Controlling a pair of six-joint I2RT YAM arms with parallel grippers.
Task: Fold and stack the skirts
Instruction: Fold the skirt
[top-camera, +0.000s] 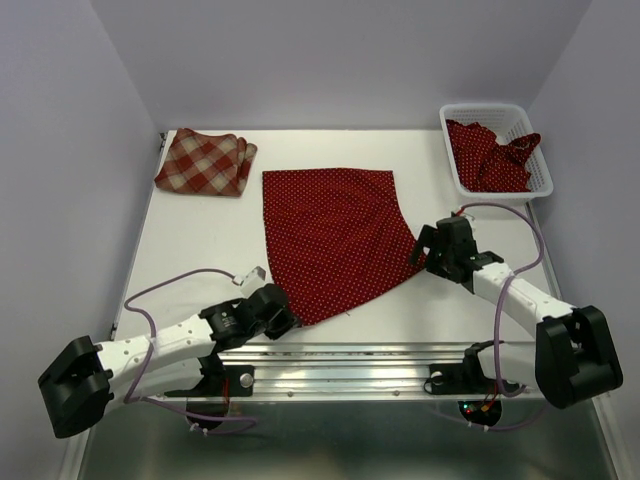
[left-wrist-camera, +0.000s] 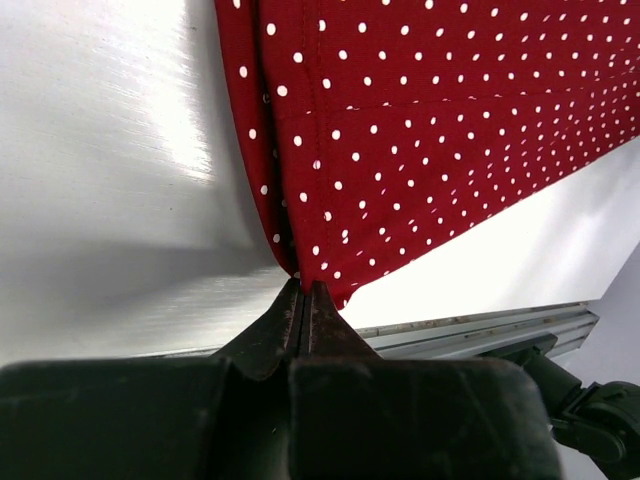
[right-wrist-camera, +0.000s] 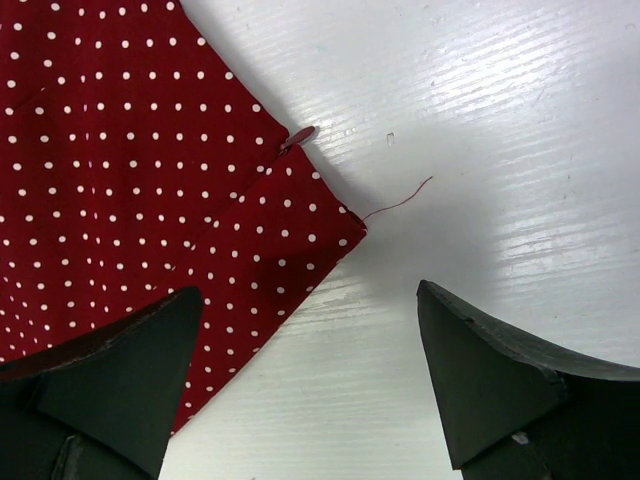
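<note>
1 dotted skirt (top-camera: 335, 240) flat; L pincer (left-wrist-camera: 305, 286) pinches crnr, R pincer (right-wrist-camera: 308, 290) agape.

— Where do your cameras sit?
— One is high behind my bases, looking down on the whole table (top-camera: 200, 250). One rides on each wrist, looking past my fingers (right-wrist-camera: 110, 380), close to the surface.
— What do they share?
— The spread polka-dot skirt (top-camera: 335, 235): left wrist sees its near corner, right wrist its side corner.

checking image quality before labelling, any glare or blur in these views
Left wrist: bright glare streak on the glossy white table; black left gripper slightly soft up close. Right wrist: mild sheen, dark red polka-dot cloth skirt sharp. Top external: even light, soft shadows.
</note>
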